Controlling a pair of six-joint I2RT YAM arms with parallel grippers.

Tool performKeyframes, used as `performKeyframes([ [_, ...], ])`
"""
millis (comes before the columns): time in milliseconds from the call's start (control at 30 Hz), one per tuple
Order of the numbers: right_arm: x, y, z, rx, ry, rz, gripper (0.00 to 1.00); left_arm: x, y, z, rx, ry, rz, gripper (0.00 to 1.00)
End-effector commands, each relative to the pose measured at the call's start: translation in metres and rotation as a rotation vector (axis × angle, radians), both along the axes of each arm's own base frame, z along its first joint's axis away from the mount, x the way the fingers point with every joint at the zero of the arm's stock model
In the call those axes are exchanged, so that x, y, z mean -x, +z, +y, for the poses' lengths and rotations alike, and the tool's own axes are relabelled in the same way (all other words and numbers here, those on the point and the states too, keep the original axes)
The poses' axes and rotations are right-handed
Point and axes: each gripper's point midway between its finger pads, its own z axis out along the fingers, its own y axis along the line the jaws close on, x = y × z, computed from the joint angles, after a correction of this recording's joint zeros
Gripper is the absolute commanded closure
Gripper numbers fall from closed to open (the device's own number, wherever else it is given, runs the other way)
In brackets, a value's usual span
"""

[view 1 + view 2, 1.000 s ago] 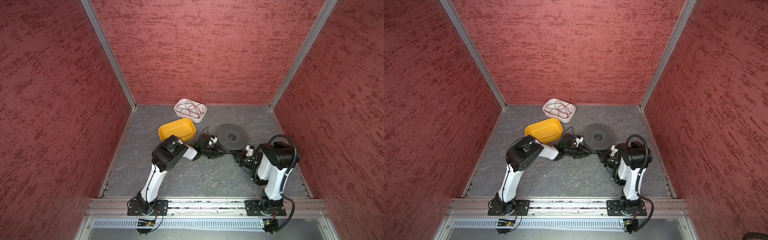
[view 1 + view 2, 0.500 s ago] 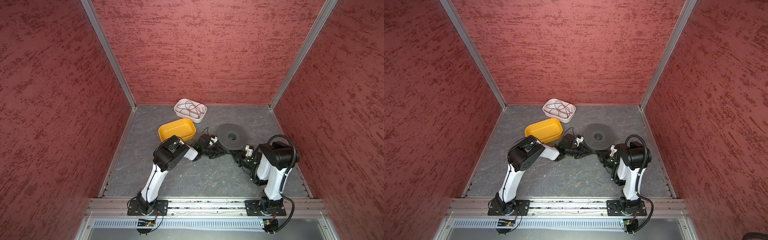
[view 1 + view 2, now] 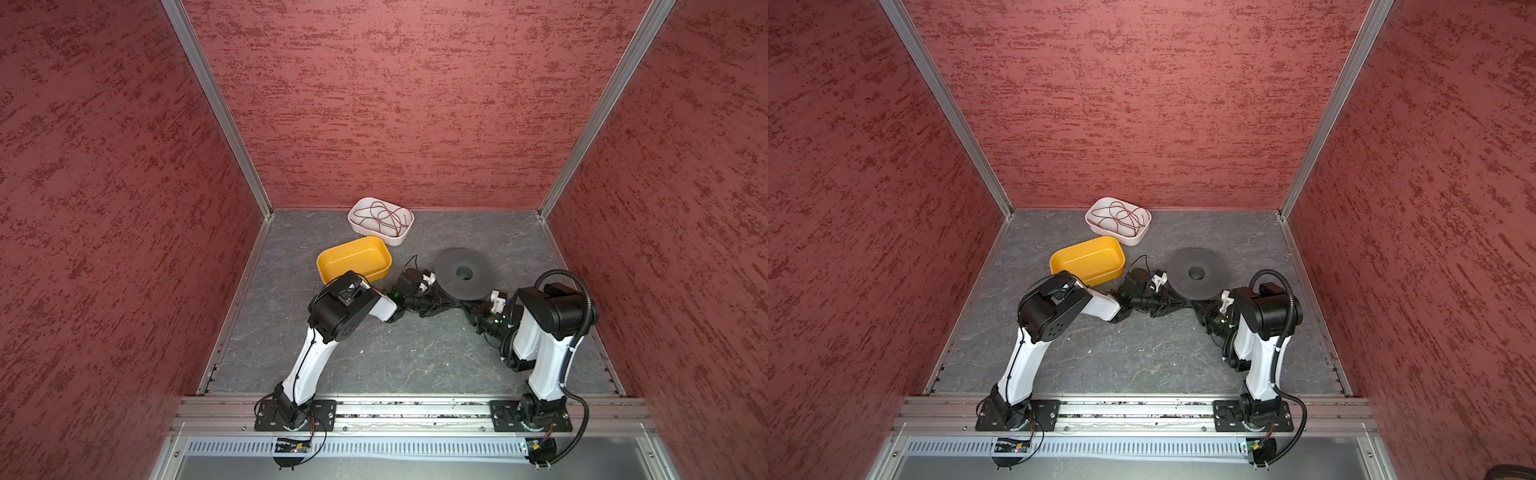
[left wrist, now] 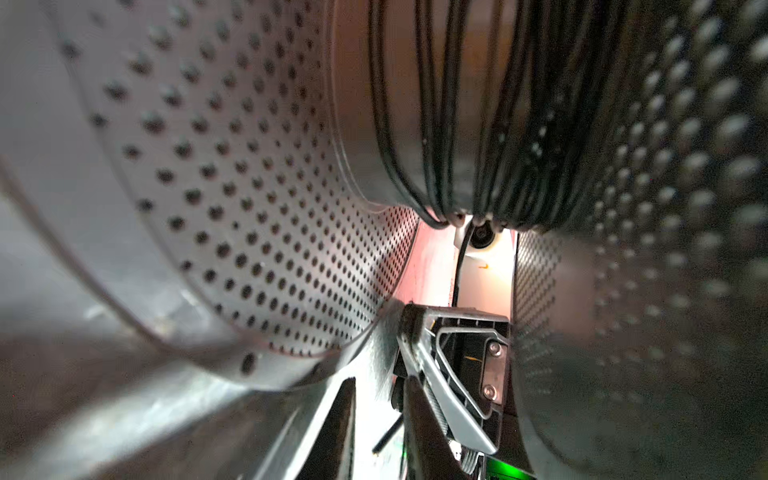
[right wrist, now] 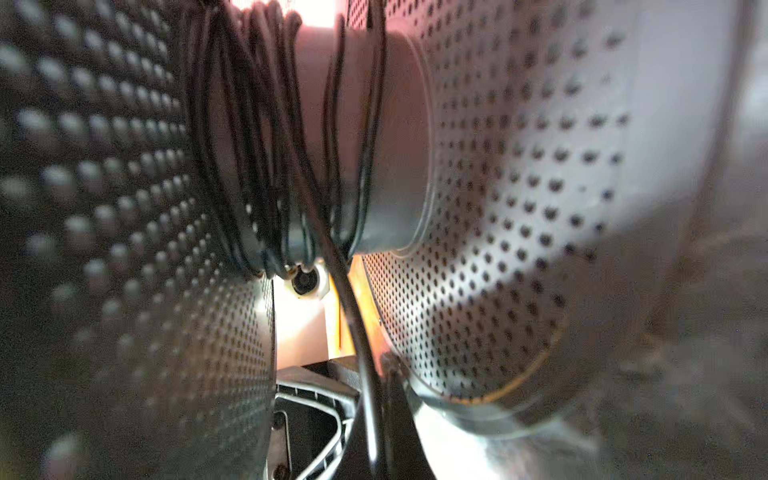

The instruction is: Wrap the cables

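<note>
Barely anything has shifted; both arms sit almost as before, so winding looks mid-turn. Black cable (image 5: 249,166) coils round the perforated spool (image 3: 465,274) hub. The right gripper (image 3: 469,309) is clamped on its free strand, while the left gripper (image 3: 438,302) has its jaws slightly parted, apparently holding nothing.

grey stone-look tabletop (image 3: 374,357): white tray (image 3: 387,240) near back wall, yellow tray (image 3: 353,259) just in front, black perforated spool (image 3: 482,266) flat, right of yellow tray.
</note>
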Motion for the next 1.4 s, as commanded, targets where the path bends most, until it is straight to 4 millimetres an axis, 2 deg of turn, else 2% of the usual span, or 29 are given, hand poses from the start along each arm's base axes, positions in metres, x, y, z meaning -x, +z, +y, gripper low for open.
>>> performKeyframes([
  [0, -0.005, 0.015, -0.002, -0.006, -0.029, -0.075, 1.00, 0.004, -0.003, -0.002, 0.022, -0.004, 0.006, 0.78],
  [500, -0.005, 0.016, -0.003, 0.001, -0.035, -0.080, 1.00, 0.008, -0.003, -0.006, 0.054, -0.003, 0.029, 0.87],
  [800, -0.003, 0.016, -0.002, 0.009, -0.034, -0.082, 0.98, 0.007, -0.008, -0.006, 0.039, 0.001, 0.044, 1.00],
  [933, 0.001, 0.019, -0.006, 0.032, -0.046, -0.092, 0.89, 0.004, -0.010, -0.002, 0.001, 0.011, 0.042, 1.00],
  [1033, 0.004, 0.017, -0.006, 0.073, -0.037, -0.077, 0.77, -0.005, -0.007, 0.003, -0.006, 0.031, 0.032, 1.00],
  [1200, 0.011, 0.022, -0.011, 0.135, -0.037, -0.067, 0.65, -0.019, -0.001, 0.010, -0.015, 0.059, 0.015, 1.00],
  [1367, 0.018, 0.029, -0.016, 0.213, -0.038, -0.057, 0.63, -0.032, 0.005, 0.009, -0.010, 0.068, 0.006, 1.00],
])
